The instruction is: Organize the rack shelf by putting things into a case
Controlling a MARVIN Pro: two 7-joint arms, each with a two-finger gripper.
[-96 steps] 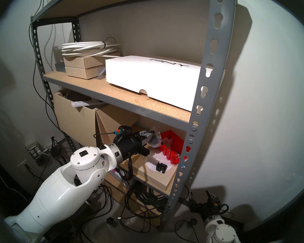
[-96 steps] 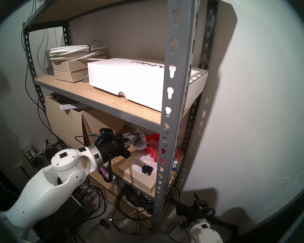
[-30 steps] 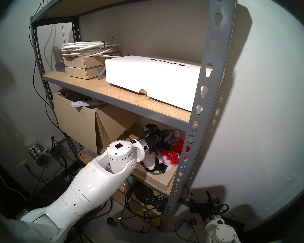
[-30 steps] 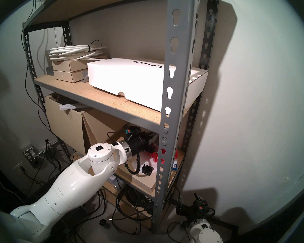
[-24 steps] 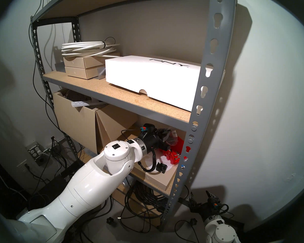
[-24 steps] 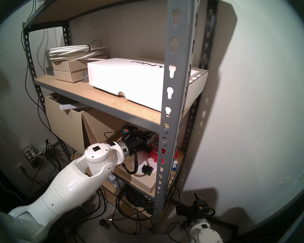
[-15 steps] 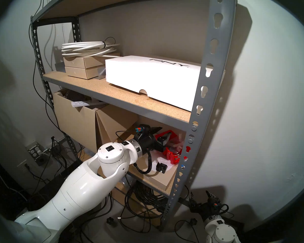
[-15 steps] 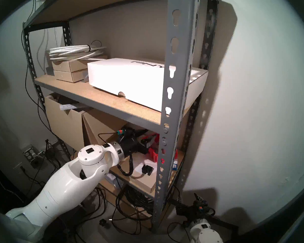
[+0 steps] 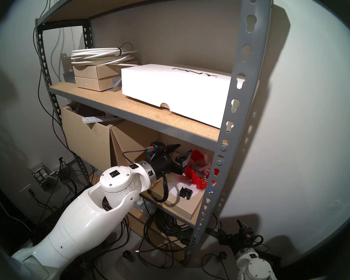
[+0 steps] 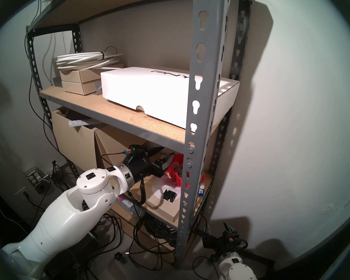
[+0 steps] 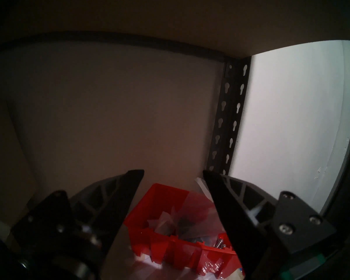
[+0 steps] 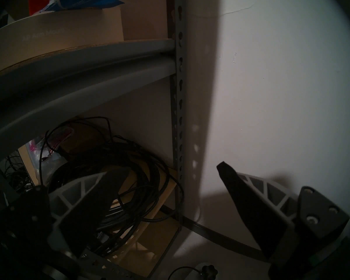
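On the grey rack shelf [image 9: 238, 91], the small red case [image 9: 196, 173] stands at the right end of the lower board. A clear bag of black parts [image 9: 203, 165] lies inside it, also seen in the left wrist view as the bag [image 11: 190, 211] in the case [image 11: 160, 211]. My left gripper [image 9: 184, 149] hangs open just left of the case, holding nothing, its fingers [image 11: 129, 192] spread wide. A small black ridged block [image 9: 186, 192] rests on a flat tan box in front of the case. My right gripper [image 9: 229, 223] stays open, low beside the rack's foot.
Tall cardboard boxes [image 9: 89, 144] fill the left of the lower board. The board above [image 9: 150, 116] hangs close over my left wrist. A front upright [image 10: 200, 132] hides part of the case. A white PNY box [image 9: 176, 91] sits higher up, black cables [image 9: 170, 229] underneath.
My left gripper opened and let go of the bag, which now lies in the red case. The left arm then drew back to the left. The right arm stayed still.
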